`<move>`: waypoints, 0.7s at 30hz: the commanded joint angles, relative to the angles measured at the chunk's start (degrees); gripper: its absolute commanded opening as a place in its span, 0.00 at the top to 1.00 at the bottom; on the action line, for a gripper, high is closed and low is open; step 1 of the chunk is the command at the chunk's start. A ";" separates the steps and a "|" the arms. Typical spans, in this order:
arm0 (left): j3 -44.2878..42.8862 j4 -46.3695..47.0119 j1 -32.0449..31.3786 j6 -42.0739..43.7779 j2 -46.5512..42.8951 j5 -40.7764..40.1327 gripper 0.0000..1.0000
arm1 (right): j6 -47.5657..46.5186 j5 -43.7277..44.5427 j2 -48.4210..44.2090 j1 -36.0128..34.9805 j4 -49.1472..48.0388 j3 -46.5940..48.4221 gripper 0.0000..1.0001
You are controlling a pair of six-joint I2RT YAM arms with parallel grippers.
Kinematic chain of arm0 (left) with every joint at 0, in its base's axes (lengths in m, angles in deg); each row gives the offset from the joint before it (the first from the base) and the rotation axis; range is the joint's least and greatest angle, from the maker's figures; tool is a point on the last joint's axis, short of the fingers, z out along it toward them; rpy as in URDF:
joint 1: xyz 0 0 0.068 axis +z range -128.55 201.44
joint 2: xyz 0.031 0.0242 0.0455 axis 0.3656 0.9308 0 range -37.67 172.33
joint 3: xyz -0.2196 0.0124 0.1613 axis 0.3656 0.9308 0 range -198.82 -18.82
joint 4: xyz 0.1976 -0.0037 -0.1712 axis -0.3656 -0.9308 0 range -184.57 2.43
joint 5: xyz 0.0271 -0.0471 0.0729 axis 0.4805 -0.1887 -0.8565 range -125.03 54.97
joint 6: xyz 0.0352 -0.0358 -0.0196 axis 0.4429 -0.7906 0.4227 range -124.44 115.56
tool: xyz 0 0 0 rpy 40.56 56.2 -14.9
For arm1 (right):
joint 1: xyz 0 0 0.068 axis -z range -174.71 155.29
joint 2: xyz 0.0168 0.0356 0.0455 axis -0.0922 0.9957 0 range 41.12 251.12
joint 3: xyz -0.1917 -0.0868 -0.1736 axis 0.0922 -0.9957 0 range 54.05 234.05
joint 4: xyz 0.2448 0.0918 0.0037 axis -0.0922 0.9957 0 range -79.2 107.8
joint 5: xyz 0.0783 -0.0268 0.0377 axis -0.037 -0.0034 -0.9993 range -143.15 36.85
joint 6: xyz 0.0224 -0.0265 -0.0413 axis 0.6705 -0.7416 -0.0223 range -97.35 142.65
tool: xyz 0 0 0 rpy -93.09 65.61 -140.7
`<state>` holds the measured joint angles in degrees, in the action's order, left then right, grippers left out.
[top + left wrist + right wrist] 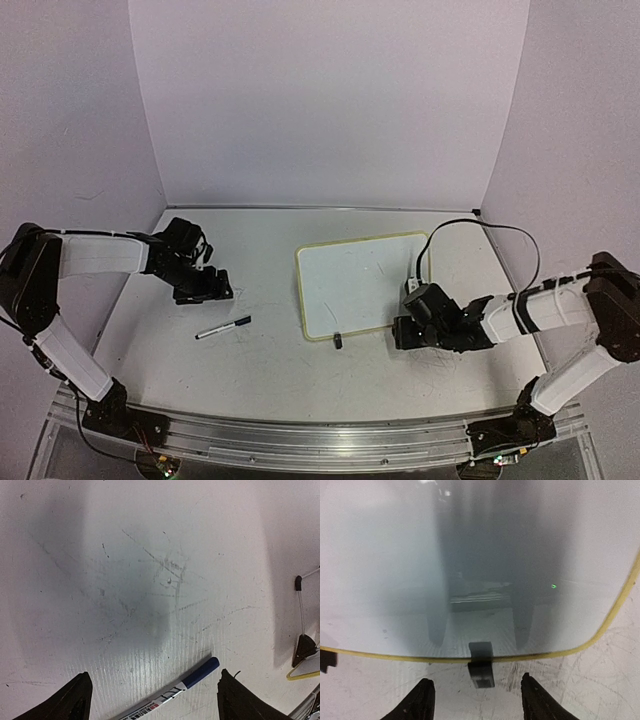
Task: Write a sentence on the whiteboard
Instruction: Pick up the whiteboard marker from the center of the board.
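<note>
The whiteboard [360, 282] stands propped up on the table, right of centre, its cream frame all round. No blue sentence shows on it; the surface looks blank. A blue-capped marker [223, 327] lies on the table left of the board. My left gripper [205, 290] is open and hangs just behind the marker [172, 692]. My right gripper [402, 333] is open at the board's near right corner. In the right wrist view, my right gripper [476, 700] has a black foot [481, 672] of the board's frame [395, 655] between its jaws.
The table [250, 370] carries grey scribble marks [170, 575]. A second black foot [338, 341] sits at the board's near edge. A black cable [480, 225] loops over the table behind the right arm. Purple walls close the back and sides.
</note>
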<state>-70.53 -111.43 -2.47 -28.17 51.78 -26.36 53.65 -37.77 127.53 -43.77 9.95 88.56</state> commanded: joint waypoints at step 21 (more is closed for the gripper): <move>-16.55 -16.68 -14.10 12.83 19.58 -12.09 0.60 | 0.93 2.08 -39.63 -1.66 7.89 -5.91 0.28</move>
<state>-86.09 -123.79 -15.50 -14.81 70.48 -36.10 55.82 -36.73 88.23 -45.28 17.06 81.86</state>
